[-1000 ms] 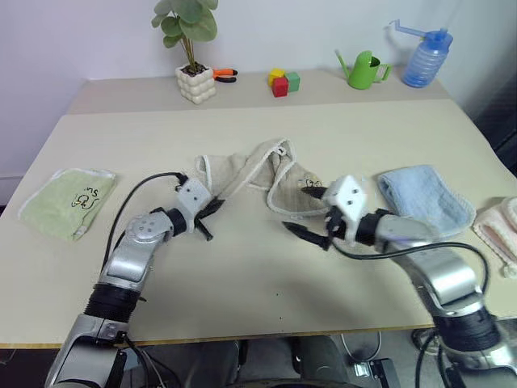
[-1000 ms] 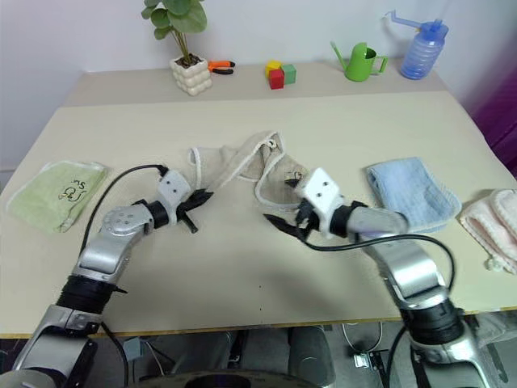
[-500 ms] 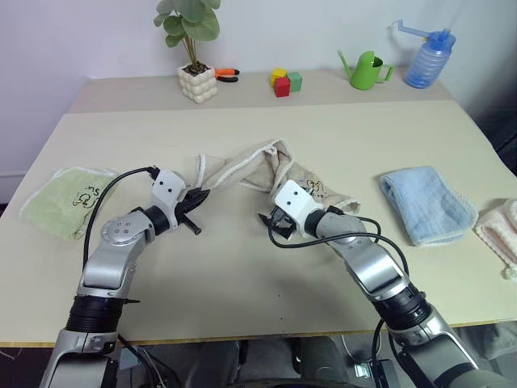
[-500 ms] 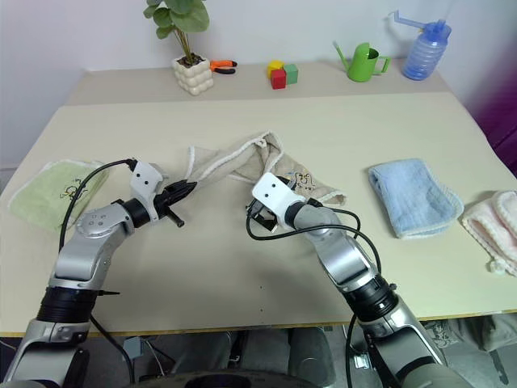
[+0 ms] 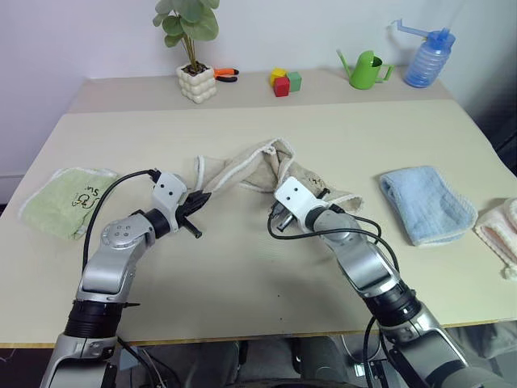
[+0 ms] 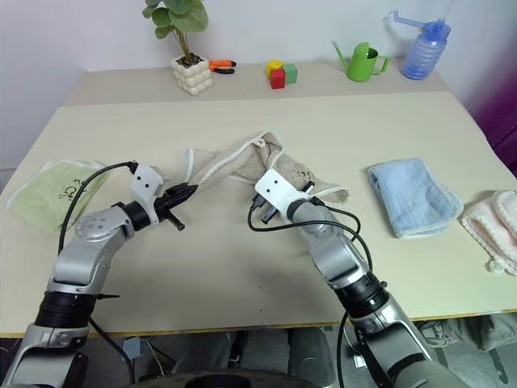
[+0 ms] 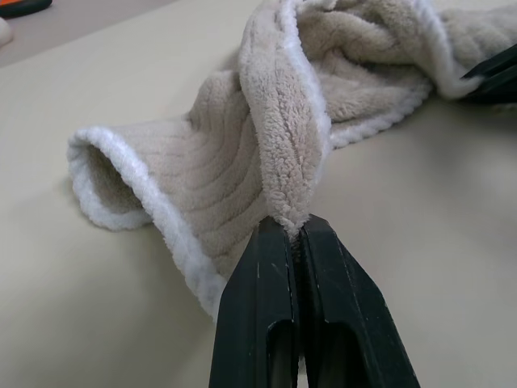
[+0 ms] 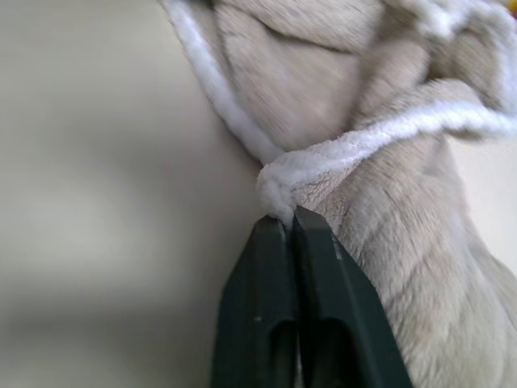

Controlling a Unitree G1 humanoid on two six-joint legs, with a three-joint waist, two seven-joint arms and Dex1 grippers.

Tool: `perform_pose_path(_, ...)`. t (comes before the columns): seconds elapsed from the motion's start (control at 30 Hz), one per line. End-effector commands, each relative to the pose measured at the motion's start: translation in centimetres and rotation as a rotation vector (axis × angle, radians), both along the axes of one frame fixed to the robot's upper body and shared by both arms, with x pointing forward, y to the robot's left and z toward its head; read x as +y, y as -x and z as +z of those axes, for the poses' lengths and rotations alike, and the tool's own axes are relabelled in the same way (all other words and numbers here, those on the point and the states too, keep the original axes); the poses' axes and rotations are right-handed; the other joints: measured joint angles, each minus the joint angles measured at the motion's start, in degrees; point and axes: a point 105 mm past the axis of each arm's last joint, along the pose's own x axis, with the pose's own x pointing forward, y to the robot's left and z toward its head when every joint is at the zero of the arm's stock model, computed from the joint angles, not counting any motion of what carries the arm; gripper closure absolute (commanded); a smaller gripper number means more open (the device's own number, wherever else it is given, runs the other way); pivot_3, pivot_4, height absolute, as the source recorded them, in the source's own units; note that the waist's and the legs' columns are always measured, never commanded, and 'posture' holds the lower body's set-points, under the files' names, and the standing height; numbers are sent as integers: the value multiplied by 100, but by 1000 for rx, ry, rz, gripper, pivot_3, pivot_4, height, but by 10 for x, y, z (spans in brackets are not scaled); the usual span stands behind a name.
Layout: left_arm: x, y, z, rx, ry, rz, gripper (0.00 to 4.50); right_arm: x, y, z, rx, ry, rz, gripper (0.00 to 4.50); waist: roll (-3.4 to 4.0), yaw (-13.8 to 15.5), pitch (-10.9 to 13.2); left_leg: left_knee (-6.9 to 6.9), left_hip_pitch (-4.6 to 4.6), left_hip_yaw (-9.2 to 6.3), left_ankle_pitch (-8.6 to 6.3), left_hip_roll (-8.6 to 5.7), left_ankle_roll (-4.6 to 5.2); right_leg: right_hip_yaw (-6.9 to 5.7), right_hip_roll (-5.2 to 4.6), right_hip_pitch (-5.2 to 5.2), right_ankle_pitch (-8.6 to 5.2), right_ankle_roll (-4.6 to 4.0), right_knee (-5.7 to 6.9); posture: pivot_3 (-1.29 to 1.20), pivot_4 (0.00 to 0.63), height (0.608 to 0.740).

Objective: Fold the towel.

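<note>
I have both arms over the near half of the table point(image 5: 242, 299), and the towel point(image 5: 250, 166) lies just beyond my fingertips, bunched and twisted into a rope across the middle of the tabletop. Its long axis runs roughly side to side, from a turned-up end near my left hand to a flatter lump with a small dark mark behind my right hand.

My left gripper point(image 7: 292, 234) has its jaws pressed together on a ridge of the beige pile near the left end; in the left wrist view the fold rises straight out from between the tips, white cord edging falling away beside it. My right gripper point(image 8: 287, 220) is closed as well, and its wrist view shows a knot of white cord edging right at the tips. I judge it has that edge pinched, though only a sliver of cloth sits between the fingers, so the hold looks thin.

My left hand is nearer its own end of the towel than my right hand is. With the cloth twisted between the two grips, I judge the next move depends on drawing the hands apart along that side-to-side axis to open it flat.

Farther off lie a green towel point(image 5: 60, 202) on my left and a blue towel point(image 5: 424, 202) on my right.
</note>
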Motion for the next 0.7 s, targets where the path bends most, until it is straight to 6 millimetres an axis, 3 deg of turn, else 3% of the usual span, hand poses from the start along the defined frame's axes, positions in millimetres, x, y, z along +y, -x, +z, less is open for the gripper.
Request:
perform_pose_path(0.03, 9, 2, 19, -58, 1, 9, 4500, -20, 4, 30, -94, -25, -26, 4450, 0, 6, 0, 0, 0, 0, 0, 0, 0, 0, 0, 0, 0, 0, 0, 0, 150, 731)
perform_pose_path(0.13, 26, -4, 30, -92, 15, 68, 4500, -34, 6, 54, -169, -43, 1, 4450, 0, 5, 0, 0, 0, 0, -1, 0, 1, 0, 0, 1, 0, 0, 0, 0, 150, 731)
perform_pose_path(0.3, 63, -39, 86, -281, 90, 277, 4500, -85, -21, 113, -388, 80, -60, 4450, -5, 14, 4, 1, 1, 1, 0, 0, 1, -2, 2, 4, 0, 1, -3, 0, 150, 731)
perform_pose_path(0.4, 77, -61, 124, -403, 131, 370, 4500, -105, -40, 150, -496, 86, -112, 4450, -7, 12, 4, 2, 2, 2, 3, 0, -5, -3, 2, 7, 1, 0, -3, 0, 150, 731)
perform_pose_path(0.6, 102, -79, 208, -643, 210, 500, 4500, -119, -59, 221, -700, 50, -117, 4450, -16, -60, 8, 1, -20, 9, 2, -1, -1, -2, -1, -15, 5, 5, -12, 0, 150, 731)
perform_pose_path(0.7, 110, -75, 223, -679, 220, 489, 4500, -115, -55, 237, -738, 9, -60, 4450, -14, -157, 6, 6, -69, 7, 3, -1, -1, -2, -2, -61, 8, 6, -12, 0, 150, 731)
